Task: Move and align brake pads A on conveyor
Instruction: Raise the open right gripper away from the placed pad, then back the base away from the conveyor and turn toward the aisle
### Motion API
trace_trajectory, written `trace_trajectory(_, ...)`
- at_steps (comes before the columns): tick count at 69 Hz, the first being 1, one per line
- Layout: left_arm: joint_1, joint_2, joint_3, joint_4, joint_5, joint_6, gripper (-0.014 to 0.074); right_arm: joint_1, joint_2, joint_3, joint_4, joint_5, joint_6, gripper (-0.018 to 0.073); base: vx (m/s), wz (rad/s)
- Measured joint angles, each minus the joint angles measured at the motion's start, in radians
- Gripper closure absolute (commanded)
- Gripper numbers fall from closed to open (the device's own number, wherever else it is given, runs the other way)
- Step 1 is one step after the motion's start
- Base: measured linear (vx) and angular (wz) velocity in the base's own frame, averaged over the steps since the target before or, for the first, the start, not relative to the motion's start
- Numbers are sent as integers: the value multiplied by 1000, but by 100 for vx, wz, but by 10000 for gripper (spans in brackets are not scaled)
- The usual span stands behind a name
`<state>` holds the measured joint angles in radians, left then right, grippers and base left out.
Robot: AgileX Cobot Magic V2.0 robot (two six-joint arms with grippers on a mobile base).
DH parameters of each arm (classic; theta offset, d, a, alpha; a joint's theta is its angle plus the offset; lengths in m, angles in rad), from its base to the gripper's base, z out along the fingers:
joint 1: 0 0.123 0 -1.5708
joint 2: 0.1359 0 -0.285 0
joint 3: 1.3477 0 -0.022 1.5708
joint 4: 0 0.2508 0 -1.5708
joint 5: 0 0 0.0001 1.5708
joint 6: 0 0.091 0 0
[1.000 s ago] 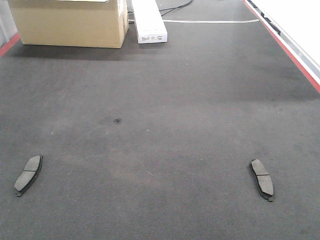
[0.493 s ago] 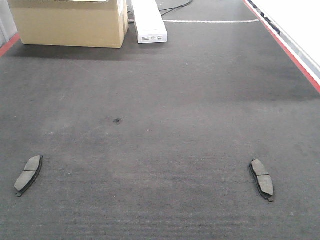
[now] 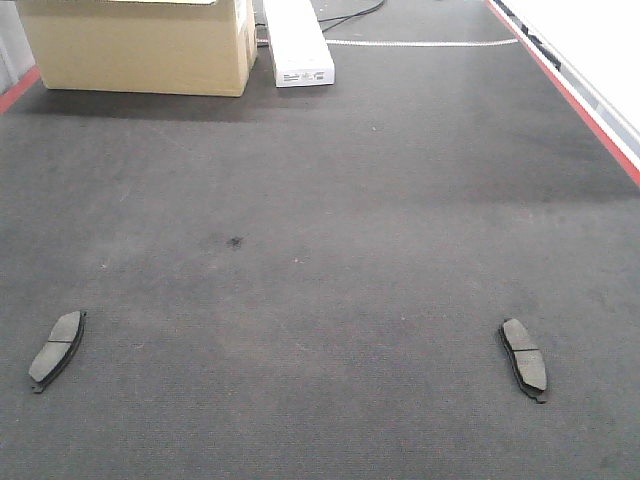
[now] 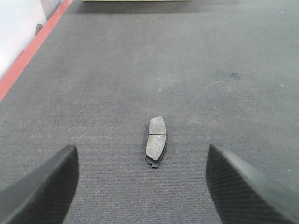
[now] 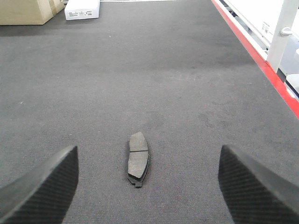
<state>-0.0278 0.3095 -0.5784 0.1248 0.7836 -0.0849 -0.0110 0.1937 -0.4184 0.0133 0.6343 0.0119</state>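
so far nothing looks aligned. from the front view, the left brake pad [image 3: 55, 350] and the right brake pad [image 3: 525, 358] lie flat on the conveyor [image 3: 320, 280], well apart near opposite sides. further pads are not in view. a cardboard box [image 3: 140, 45] and a white box [image 3: 295, 40] sit at the far end, with wide belt between.

from the left wrist view, the left gripper [image 4: 140, 196] is spread wide and empty, still well away from the left brake pad [image 4: 156, 140]. a red strip [image 4: 28, 51] borders the belt, well off to the side.

from the right wrist view, the right gripper [image 5: 148, 200] gapes likewise, holding nothing, with the right brake pad [image 5: 138, 158] straight ahead. both picks and the lining-up seem left to do.
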Motion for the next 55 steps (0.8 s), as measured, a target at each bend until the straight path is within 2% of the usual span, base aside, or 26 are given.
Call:
trace_trajectory(32, 0, 0, 0, 0, 0, 0, 55, 0, 0, 0, 0, 0, 0, -16, -2, 0)
trace_trajectory(55, 0, 0, 0, 0, 0, 0, 55, 0, 0, 0, 0, 0, 0, -16, -16, -2)
